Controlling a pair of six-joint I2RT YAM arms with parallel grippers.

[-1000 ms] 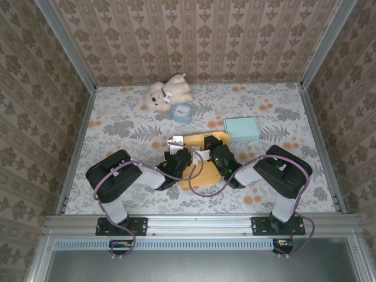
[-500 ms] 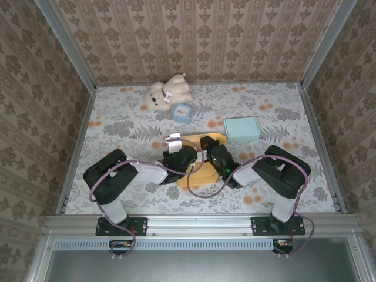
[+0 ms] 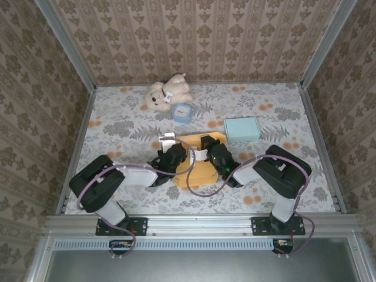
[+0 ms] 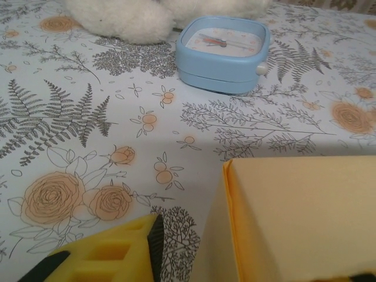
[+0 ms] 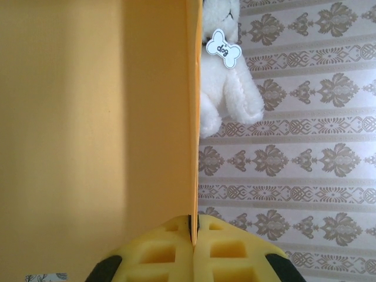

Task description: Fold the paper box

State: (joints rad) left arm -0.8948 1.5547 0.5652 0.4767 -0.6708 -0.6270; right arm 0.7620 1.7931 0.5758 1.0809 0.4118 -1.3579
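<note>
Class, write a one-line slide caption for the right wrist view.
Right fingers pinch an edge of the orange paper box, white plush dog beyond.

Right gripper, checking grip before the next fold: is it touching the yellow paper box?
Touching. The right wrist view shows the right gripper shut on the paper box panel's edge.

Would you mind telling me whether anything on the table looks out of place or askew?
Nothing is spilled or damaged. The plush dog lies on its side at the back, and the blue clock beside it lies flat, face up. The paper box is half formed, one panel pinched in the right end effector.
</note>
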